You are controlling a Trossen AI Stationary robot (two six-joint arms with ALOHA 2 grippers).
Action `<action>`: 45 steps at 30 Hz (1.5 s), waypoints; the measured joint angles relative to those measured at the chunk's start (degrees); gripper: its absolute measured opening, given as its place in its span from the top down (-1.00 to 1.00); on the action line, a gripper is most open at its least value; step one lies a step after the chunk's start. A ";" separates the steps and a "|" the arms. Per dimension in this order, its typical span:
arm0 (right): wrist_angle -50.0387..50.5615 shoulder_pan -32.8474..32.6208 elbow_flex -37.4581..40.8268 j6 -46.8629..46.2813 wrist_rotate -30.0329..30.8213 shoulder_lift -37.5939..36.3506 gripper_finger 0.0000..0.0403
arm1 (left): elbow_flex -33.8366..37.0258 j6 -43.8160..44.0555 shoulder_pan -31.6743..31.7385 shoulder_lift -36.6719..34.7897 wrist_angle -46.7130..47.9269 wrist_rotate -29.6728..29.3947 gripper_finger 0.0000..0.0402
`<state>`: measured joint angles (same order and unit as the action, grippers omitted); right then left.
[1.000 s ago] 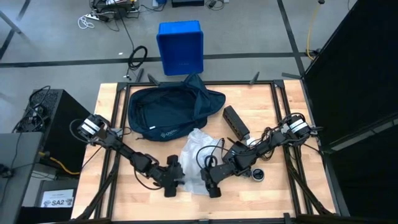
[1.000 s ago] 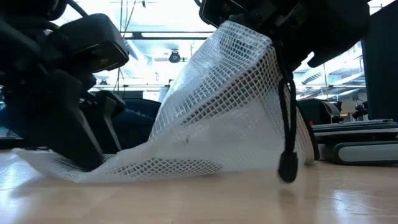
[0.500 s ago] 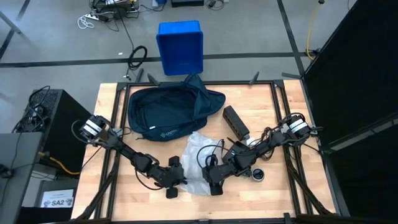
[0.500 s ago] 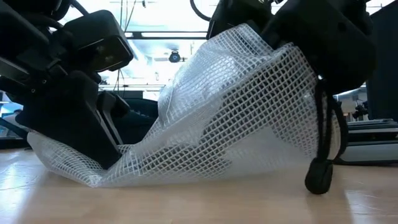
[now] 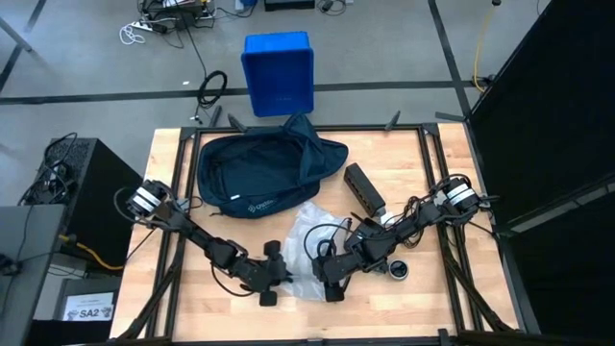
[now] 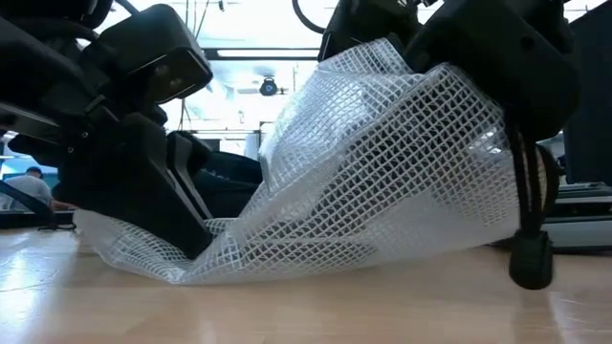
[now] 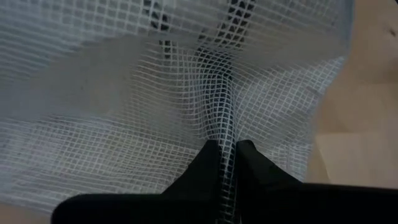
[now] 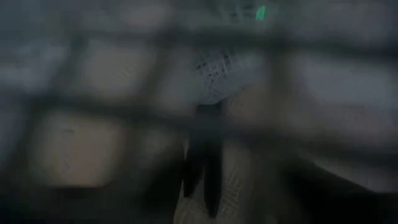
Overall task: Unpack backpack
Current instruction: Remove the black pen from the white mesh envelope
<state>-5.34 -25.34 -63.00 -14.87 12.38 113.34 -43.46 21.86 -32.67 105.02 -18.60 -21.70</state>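
Just clamped shut, left claw [image 7: 227, 155] pinches mesh bag [image 7: 155, 87].

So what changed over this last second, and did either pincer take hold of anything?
The left pincer closed on the white mesh bag, pinching a fold near its edge. The bag's lifted end swung toward the right of the low view. The right pincer stayed at the bag; the backpack did not move.

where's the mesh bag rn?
High view: the white mesh bag lies front-centre, between the left pincer and right pincer, just front of the backpack.
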 joint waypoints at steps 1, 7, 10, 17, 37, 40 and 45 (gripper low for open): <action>0.00 0.00 0.00 0.00 -0.02 0.00 0.15 | -0.32 -0.59 0.00 0.02 0.17 -0.25 1.00; -0.08 0.00 0.00 0.00 -0.03 0.00 0.23 | -1.43 -2.19 0.04 0.04 0.48 -1.59 1.00; 0.00 0.05 0.00 0.01 0.12 0.00 0.27 | -1.44 -2.38 0.02 -0.05 0.03 -3.24 1.00; 0.52 0.18 0.00 0.00 0.20 0.00 0.33 | -1.55 -4.22 -0.11 -1.78 -0.82 -5.68 1.00; -5.08 1.23 0.00 1.02 -3.67 0.09 0.76 | -1.86 -2.03 -0.78 -3.94 5.56 -2.28 1.00; -5.48 1.24 0.00 1.49 -3.95 0.11 0.72 | -1.83 -2.69 -0.78 -3.92 5.26 -1.44 1.00; -4.27 1.49 0.00 1.49 -4.71 0.11 0.93 | -1.77 -2.33 -0.76 -3.91 5.06 -1.15 1.00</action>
<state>-9.61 -23.86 -63.00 -13.39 7.67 113.45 -45.23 19.53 -33.43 101.10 -13.54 -22.85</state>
